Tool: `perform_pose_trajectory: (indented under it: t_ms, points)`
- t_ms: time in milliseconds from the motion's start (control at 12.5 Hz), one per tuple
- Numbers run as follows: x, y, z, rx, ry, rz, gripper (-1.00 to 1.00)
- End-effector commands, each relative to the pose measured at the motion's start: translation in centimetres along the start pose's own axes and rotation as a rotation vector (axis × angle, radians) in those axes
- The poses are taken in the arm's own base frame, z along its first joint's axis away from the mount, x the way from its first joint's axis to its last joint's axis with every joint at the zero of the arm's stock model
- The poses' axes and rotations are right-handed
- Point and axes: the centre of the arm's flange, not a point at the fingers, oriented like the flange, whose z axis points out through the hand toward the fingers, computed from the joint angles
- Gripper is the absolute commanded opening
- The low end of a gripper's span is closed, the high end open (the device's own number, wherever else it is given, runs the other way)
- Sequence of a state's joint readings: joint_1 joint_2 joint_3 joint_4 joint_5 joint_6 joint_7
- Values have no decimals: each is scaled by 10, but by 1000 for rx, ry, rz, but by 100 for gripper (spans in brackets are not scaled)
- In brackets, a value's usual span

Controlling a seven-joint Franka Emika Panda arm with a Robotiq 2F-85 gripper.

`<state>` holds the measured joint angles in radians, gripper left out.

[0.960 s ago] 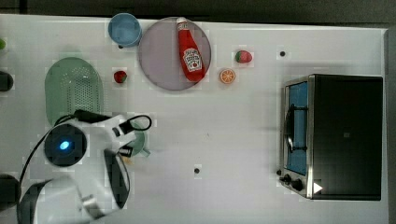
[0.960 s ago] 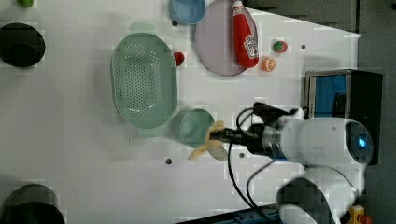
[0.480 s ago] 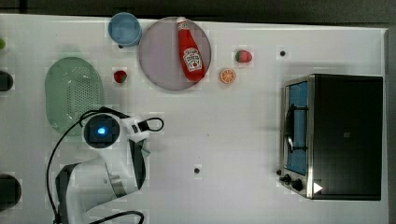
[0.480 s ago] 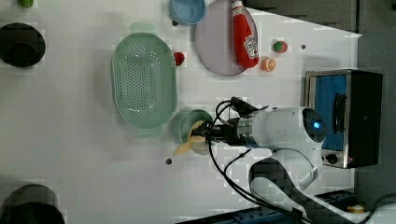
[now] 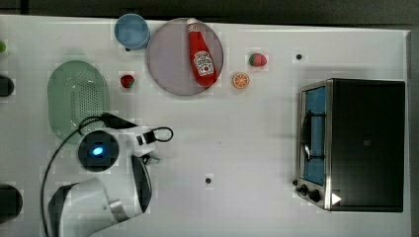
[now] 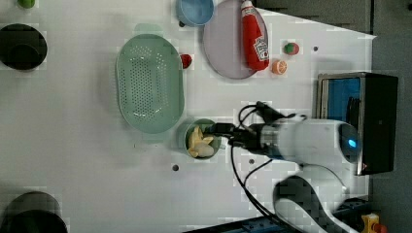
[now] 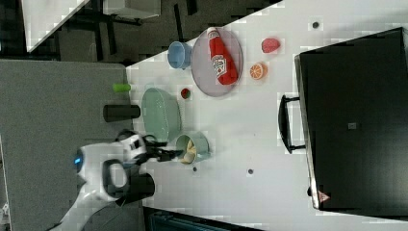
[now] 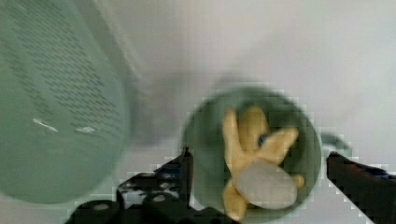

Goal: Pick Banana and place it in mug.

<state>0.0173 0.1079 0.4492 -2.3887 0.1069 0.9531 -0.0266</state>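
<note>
- Wrist view: we are looking down at the banana [image 8: 254,158], pale yellow with a whitish part, lying inside the teal-green mug [image 8: 203,135], its peel ends splaying up against the inner wall.
- We are seeing the gripper [image 8: 259,172] standing spread wide, one dark finger [image 8: 184,168] outside one side of the mug's rim and the other finger outside the opposite side, neither one pinching the banana.
- In the left view we are finding the banana [image 6: 200,143] sitting within the mug [image 6: 187,136], and the gripper [image 6: 218,131] reaching over the mug's rim from the left view's right.
- The mug is standing just beside the lower end of the pale-green colander [image 6: 149,82] in the left view, the two nearly touching.
- In the right view we are watching the mug [image 7: 201,144] holding the banana [image 7: 188,151], with the arm's white wrist [image 7: 130,147] at the mug's left in the right view.
- In the top view the white arm [image 5: 106,153] is covering the mug, while the ketchup bottle [image 5: 200,54] is lying on the grey plate [image 5: 165,61] well apart from the mug.
- An orange slice [image 5: 240,80] and a blue cup [image 5: 132,30] are sitting far from the mug, near the plate.
</note>
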Motion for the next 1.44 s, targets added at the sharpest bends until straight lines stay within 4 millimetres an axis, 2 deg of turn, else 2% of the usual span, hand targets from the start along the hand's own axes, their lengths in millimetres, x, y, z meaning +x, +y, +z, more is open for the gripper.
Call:
perform_pose_trajectory:
  t_ms: [80,320,560,720,960,1120,1440]
  points:
    - [13,-6,-77,59,101,96,100]
    - [23,26,-168,49,157,169,100]
    - [27,81,-255,7,103,273,100]
    - [36,122,-304,16,74,348,100]
    - [58,173,-345,-3,108,401,100]
    - [69,202,-360,-87,169,373,100]
    - [63,202,-352,-99,99,471,100]
